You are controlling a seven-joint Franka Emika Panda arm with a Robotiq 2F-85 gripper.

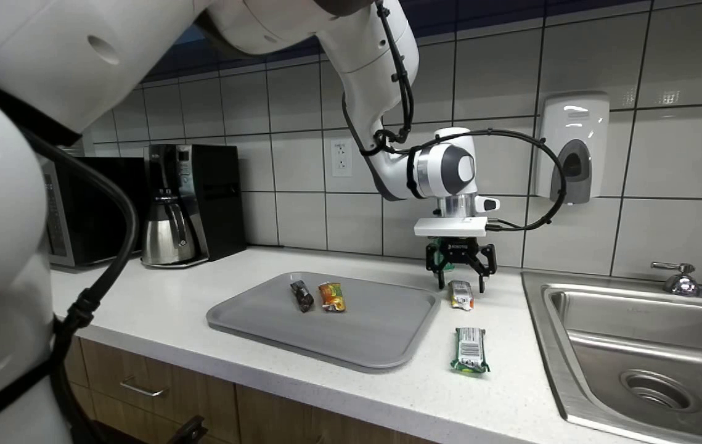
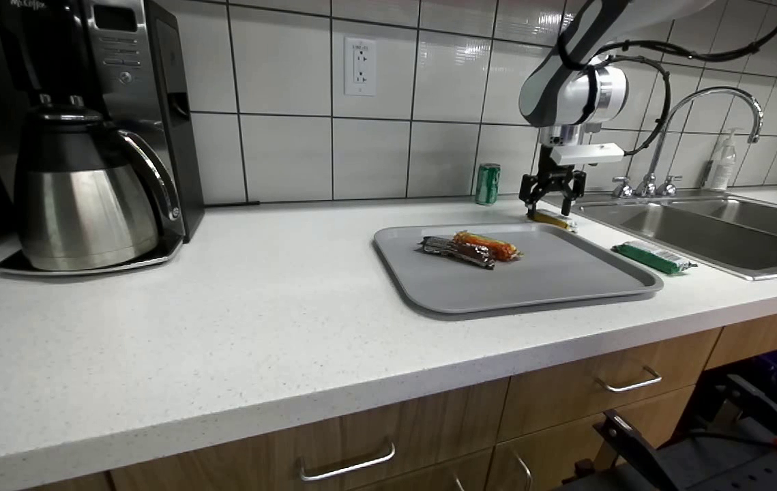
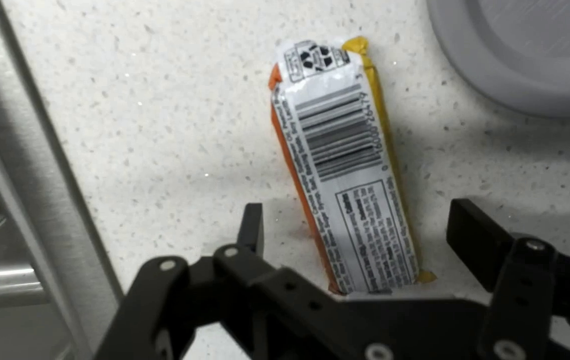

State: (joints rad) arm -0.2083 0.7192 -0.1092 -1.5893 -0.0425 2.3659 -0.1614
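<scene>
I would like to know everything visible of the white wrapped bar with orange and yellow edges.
This oblong bar looks glossy and plastic-wrapped, its barcode and fine print facing up; one end is partly hidden. It lies flat on the white speckled counter between the grey rectangular tray and the steel sink. In the wrist view, the open black tool straddles it, apparently without contact.

A white speckled countertop [image 2: 224, 341] has a steel sink [image 1: 557, 357] set into it; a gray tray [image 2: 565, 283] lies flat on its surface; between tray and sink lie an orange-and-yellow-edged bar [image 3: 345, 170], barcode up, and a green-wrapped bar [image 1: 470, 350]; a green can [image 2: 488, 184] stands upright near the back edge; away from the sink stand a coffee maker [image 1: 218, 197] and, just beside it, a microwave [image 1: 89, 228].
</scene>
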